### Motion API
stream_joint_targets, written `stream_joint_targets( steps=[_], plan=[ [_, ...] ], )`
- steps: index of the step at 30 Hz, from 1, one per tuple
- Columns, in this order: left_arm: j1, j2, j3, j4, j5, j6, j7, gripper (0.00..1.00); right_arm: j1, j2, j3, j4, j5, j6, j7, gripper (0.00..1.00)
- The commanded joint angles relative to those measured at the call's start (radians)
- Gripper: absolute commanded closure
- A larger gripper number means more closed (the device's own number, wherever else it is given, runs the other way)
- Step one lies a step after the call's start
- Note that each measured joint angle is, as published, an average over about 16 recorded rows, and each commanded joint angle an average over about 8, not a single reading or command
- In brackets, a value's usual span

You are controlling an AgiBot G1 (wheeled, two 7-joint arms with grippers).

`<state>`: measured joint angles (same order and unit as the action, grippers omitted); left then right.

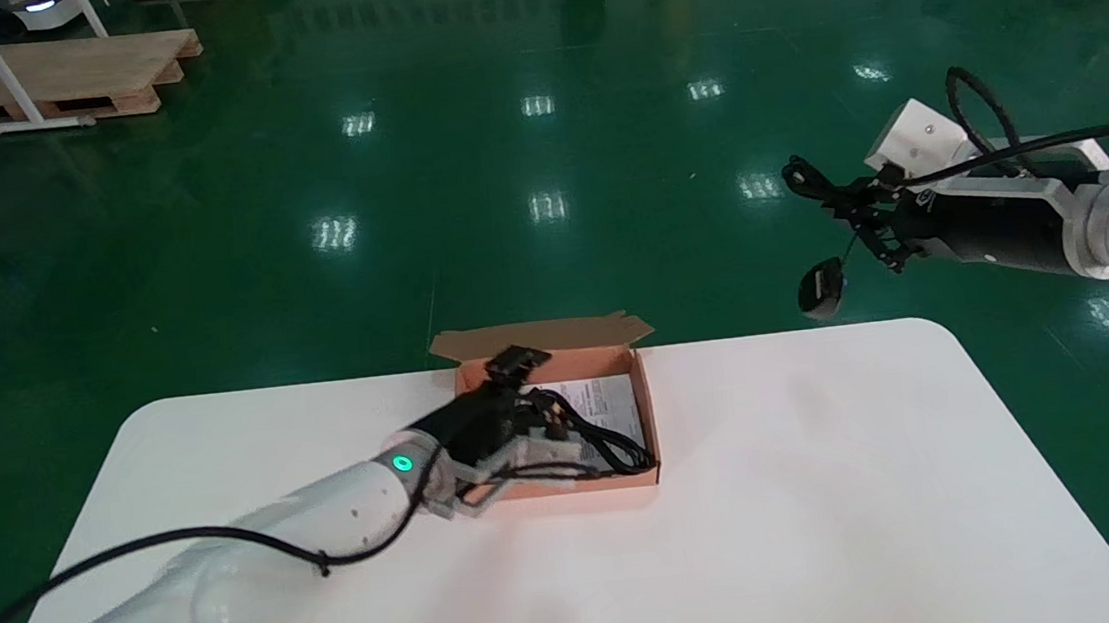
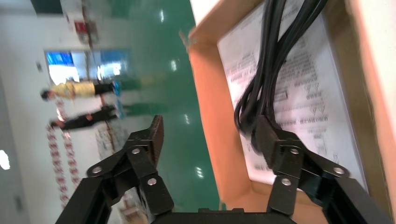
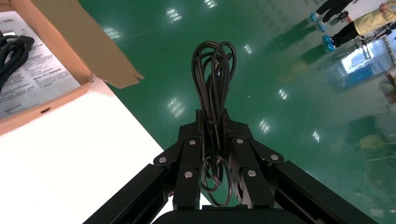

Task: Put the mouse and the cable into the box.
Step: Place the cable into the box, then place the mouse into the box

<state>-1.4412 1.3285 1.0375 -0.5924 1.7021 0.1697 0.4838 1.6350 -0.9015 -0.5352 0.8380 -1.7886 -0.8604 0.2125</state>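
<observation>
Right gripper (image 3: pixel 213 122) pinches the mouse (image 1: pixel 822 290) by its cord, well off from the box (image 1: pixel 646 414); left gripper (image 2: pixel 210 135) hangs wide over it. Swing across slow, no pendulum.

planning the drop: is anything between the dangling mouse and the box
Nothing stands on the table between them, but the open left gripper hangs over the box, above the black cable. The mouse dangles from the right gripper, beyond the table's edge.

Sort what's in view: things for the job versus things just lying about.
Job: mouse, its cord in the shut right gripper; cable in the box; open left gripper at it.
Lying about: printed leaflet inside the box, wooden pallet.
</observation>
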Motion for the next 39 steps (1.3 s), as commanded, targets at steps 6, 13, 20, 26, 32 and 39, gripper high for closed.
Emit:
stream_joint_targets(
  steps=[6, 13, 20, 26, 32, 39],
  plan=[
    [-0.101, -0.036, -0.052, 0.129, -0.028, -0.037, -0.08, 0.0, -0.01, -0.019, -0.006, 0.003, 0.013, -0.012, -0.026, 1.0],
    [-0.18, -0.044, -0.069, 0.314, -0.007, -0.106, -0.109, 0.0, -0.004, -0.105, -0.024, 0.001, 0.045, -0.04, -0.087, 1.0],
    [-0.22, -0.003, -0.064, 0.438, 0.011, -0.124, -0.112, 0.0, 0.034, -0.256, -0.032, -0.046, 0.107, -0.061, -0.171, 1.0],
    [-0.227, 0.006, -0.06, 0.456, 0.015, -0.124, -0.118, 0.0, 0.05, -0.397, -0.058, -0.139, 0.13, -0.059, -0.312, 1.0],
    [-0.228, 0.007, -0.057, 0.457, 0.017, -0.124, -0.123, 0.0, 0.032, -0.458, -0.118, -0.201, 0.171, -0.069, -0.437, 1.0],
    [-0.228, 0.007, -0.053, 0.457, 0.02, -0.124, -0.129, 0.0, 0.04, -0.456, -0.177, -0.237, 0.267, -0.055, -0.463, 1.0]
  ],
)
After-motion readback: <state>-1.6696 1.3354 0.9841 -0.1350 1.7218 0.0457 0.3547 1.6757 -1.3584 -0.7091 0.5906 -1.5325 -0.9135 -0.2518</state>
